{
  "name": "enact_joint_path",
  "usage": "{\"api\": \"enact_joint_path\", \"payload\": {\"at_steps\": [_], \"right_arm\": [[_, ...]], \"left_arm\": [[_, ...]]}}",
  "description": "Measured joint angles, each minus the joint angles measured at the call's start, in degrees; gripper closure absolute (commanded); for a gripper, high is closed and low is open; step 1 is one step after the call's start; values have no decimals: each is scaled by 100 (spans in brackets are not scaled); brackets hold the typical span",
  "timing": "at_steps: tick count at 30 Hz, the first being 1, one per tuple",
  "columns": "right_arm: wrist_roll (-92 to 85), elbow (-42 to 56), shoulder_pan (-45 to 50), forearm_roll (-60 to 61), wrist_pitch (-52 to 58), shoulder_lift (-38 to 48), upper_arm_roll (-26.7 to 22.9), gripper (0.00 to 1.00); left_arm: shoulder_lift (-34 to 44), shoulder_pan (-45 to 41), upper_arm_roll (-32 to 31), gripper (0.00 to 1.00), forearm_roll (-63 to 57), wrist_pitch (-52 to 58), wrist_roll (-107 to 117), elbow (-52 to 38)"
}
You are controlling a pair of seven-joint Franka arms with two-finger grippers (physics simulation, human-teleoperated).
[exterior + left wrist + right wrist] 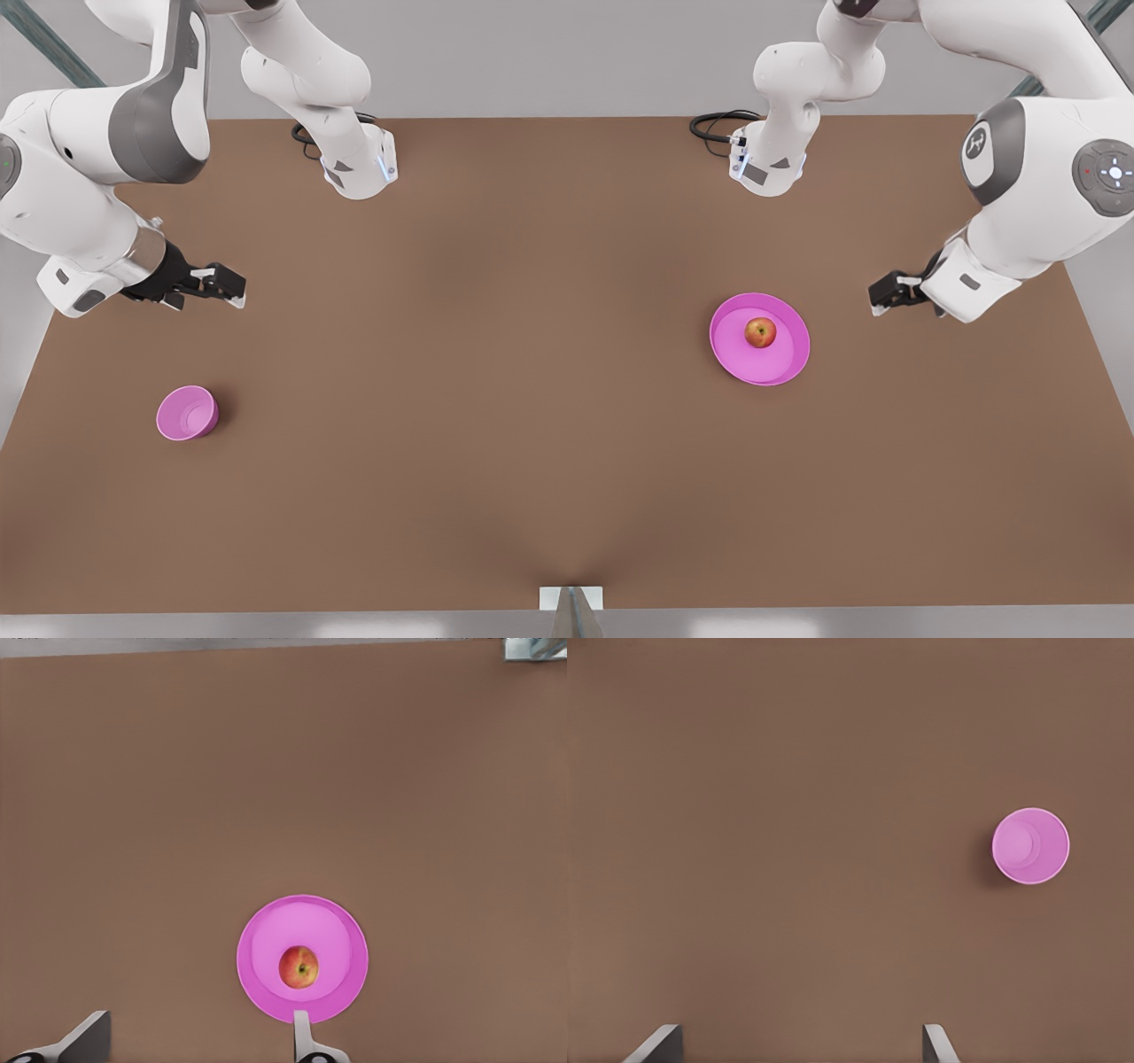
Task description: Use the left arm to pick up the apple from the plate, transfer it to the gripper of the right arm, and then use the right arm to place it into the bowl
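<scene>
Apple (760, 332): sitting near the middle of the plate (788, 368); round, no long axis; stem end not discernible.
Left gripper (883, 293): hovering just off the plate's rim at the front view's right, jaws standing apart, empty; nearer arm.
Right gripper (232, 286): waiting above the table beyond the bowl (187, 413), jaws standing apart, empty.

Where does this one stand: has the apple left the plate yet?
Nothing done. The apple sits on the plate. The left tool hangs open beside the plate, the right tool open above the table beyond the empty bowl. Pick, handover and drop remain.
</scene>
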State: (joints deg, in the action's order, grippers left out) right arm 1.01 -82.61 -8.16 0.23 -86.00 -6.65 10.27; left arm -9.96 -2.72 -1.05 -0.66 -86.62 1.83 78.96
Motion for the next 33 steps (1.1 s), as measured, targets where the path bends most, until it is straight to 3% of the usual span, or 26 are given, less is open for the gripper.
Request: {"api": "enact_joint_path", "payload": {"at_steps": [3, 8, 12, 26, 33], "right_arm": [[8, 5, 6, 0, -12, 0, 5, 0], [17, 5, 3, -4, -12, 6, 7, 0], [23, 5, -7, -3, -14, 2, 6, 0], [35, 2, -11, 0, -22, -2, 9, 0], [36, 5, -10, 0, -24, -9, 7, 0]], "left_arm": [[-90, -10, -5, 0, 15, -258, 5, 279], [-1, -531, -17, 0, 63, -1914, 170, 2810], [-107, -903, -22, 0, 76, -3384, 416, 4140], [-177, -854, -12, 0, 86, -6205, 914, 5894], [-148, -870, -1, 0, 67, -6879, 974, 6251]]}}
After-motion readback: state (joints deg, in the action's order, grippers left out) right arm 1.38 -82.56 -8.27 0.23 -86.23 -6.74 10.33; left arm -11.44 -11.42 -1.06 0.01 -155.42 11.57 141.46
